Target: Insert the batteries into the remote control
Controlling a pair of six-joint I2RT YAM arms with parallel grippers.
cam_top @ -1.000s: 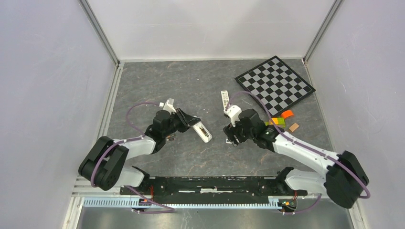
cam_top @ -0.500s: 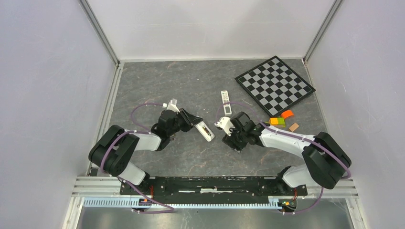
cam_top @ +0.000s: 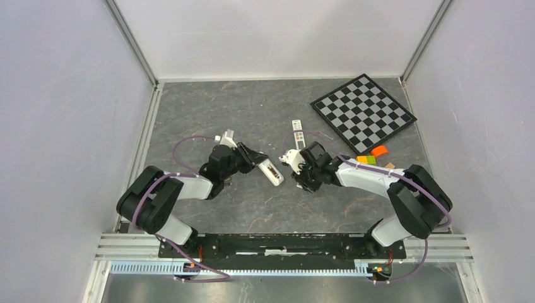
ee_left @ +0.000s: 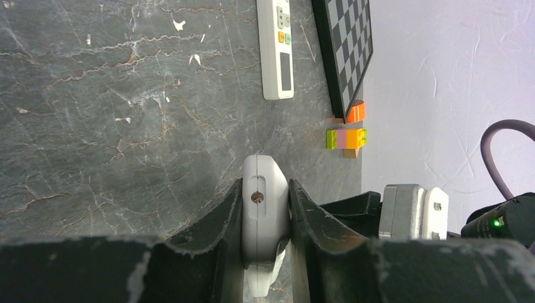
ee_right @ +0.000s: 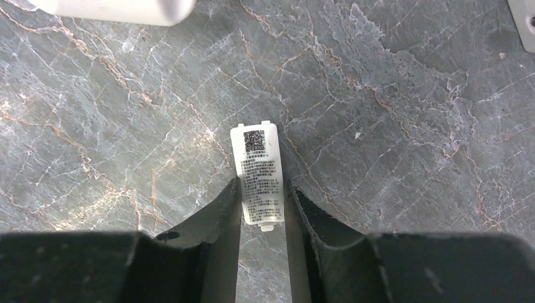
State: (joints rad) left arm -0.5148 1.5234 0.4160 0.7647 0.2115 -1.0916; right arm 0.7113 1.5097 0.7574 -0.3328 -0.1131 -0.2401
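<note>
Cover piece (ee_right: 258, 172), white with a printed label, lies flat on the counter (ee_right: 391, 126). Its long axis runs on the 12-to-6 line of the right wrist view, the same line the right tool (ee_right: 262, 184) points along. Its 6 o'clock end sits between the fingers (ee_right: 228, 208), which are drawn in narrow and look pressed on both long edges. Its 12 o'clock end juts out ahead of them. So that tool grips the cover piece, which is not yet lifted off the stone.

The left tool (ee_left: 265, 184) is clamped narrow across the remote (cam_top: 270, 172), held clear of the counter with its open bay facing up. From above, the remote lies near the right tool at its 9 o'clock, with its long axis running 10 to 4 o'clock and its free end toward the right arm.

Loose batteries show on the counter beside the left arm. The bay looks dark and what looks like a battery lies in it. My guess is that the step in hand is closing it in.

The coming move turns on this: the right arm is the one at the cover piece and the bay waits at its 9 o'clock. The long axis of the cover piece must swing to match the remote's 10-to-4 slant before it slides on. A second remote (cam_top: 298, 134) lies at 12 o'clock, apart from both
</note>
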